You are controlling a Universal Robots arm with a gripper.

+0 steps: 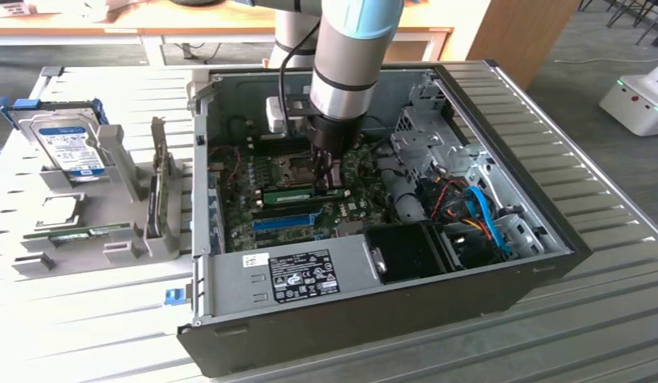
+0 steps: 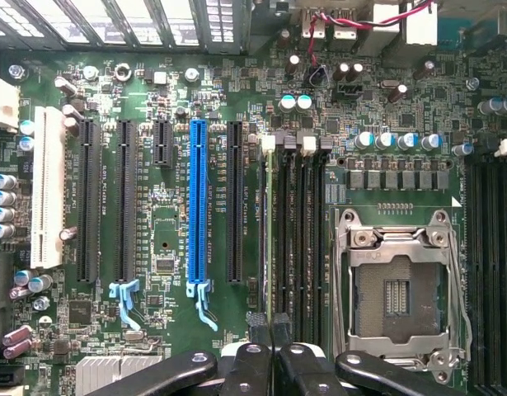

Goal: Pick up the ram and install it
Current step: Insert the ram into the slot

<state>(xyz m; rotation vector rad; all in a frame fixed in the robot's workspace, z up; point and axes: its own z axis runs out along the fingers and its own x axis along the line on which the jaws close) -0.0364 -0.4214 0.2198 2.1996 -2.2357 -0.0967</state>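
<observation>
My fingers (image 2: 259, 328) fully closed, tips together, positioned over end of ram (image 2: 269, 231) standing edge-up in motherboard (image 2: 166, 223) inside case (image 1: 340, 319).

The exterior view sits high and well back from the table (image 1: 84, 319), looking down at a slant into the open case (image 1: 414, 319). The case's labelled wall lies nearest the camera at 6 o'clock, the arm (image 1: 350, 64) comes in from 12 o'clock, and the rack (image 1: 116, 199) stands at 9 o'clock of the case. The wrist view rides on the arm and faces straight down past the gripper (image 2: 269, 326), very near the board (image 2: 166, 223). Both views share the board (image 1: 243, 215), its blue slot (image 1: 284, 221) (image 2: 198, 198) and the socket (image 1: 289, 194) (image 2: 397, 285).
</observation>
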